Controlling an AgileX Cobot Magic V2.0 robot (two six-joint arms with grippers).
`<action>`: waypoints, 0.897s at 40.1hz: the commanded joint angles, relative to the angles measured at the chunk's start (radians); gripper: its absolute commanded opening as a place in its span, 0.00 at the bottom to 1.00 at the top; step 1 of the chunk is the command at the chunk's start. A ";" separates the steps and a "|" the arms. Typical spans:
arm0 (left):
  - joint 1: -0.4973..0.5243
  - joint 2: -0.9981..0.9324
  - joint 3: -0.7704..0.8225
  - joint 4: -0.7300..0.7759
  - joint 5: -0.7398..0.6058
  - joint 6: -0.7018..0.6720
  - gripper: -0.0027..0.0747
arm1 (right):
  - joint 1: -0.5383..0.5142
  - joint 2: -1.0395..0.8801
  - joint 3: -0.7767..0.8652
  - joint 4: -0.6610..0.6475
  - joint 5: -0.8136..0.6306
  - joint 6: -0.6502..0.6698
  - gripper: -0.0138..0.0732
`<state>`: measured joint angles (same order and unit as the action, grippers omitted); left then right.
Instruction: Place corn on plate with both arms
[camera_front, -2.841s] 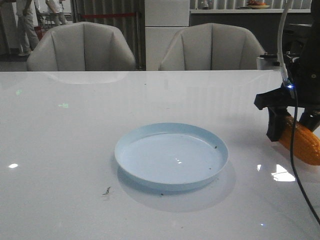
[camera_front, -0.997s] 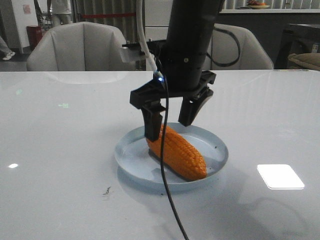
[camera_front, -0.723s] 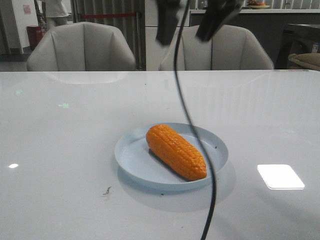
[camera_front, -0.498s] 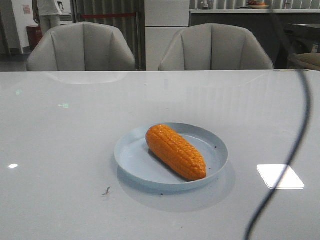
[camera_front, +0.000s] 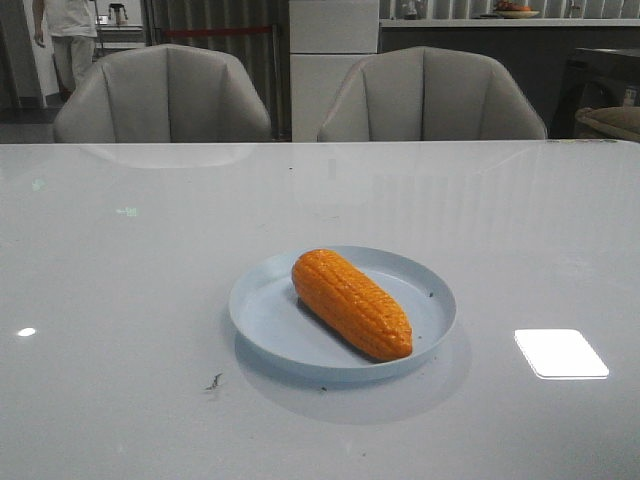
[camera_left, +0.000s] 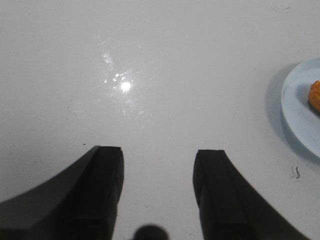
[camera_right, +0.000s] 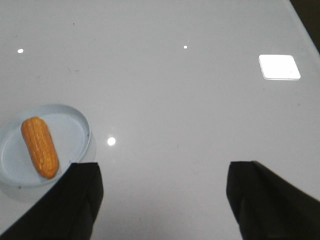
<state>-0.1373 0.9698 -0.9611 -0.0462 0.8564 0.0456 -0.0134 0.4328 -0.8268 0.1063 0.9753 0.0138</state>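
The orange corn (camera_front: 352, 303) lies on its side across the middle of the pale-blue plate (camera_front: 262, 305) at the table's centre. Neither arm shows in the front view. In the right wrist view the corn (camera_right: 39, 146) rests on the plate (camera_right: 75, 131), off to one side of my right gripper (camera_right: 162, 172), which is wide open, empty and well above the table. In the left wrist view my left gripper (camera_left: 158, 157) is open and empty over bare table. The plate's rim (camera_left: 292, 115) and a tip of the corn (camera_left: 315, 95) show at that view's edge.
Two grey chairs (camera_front: 165, 95) stand behind the white table's far edge. A small dark scrap (camera_front: 213, 381) lies on the table in front of the plate, to its left. A bright square light reflection (camera_front: 560, 352) sits right of the plate.
The right arm carried the corn from the table's right side onto the plate, let it go, rose and left the front view. Its trailing cable has gone too.
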 joint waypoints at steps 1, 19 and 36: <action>0.001 -0.017 -0.027 -0.013 -0.065 -0.011 0.53 | -0.008 -0.037 -0.004 0.011 -0.024 0.021 0.86; 0.001 -0.017 -0.027 -0.014 -0.063 -0.011 0.16 | -0.008 -0.046 -0.004 0.004 -0.055 0.021 0.86; 0.001 -0.017 -0.027 -0.014 -0.067 -0.011 0.16 | -0.008 -0.046 -0.004 0.004 -0.055 0.021 0.86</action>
<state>-0.1373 0.9698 -0.9611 -0.0485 0.8564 0.0456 -0.0134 0.3705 -0.8096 0.1124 1.0025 0.0332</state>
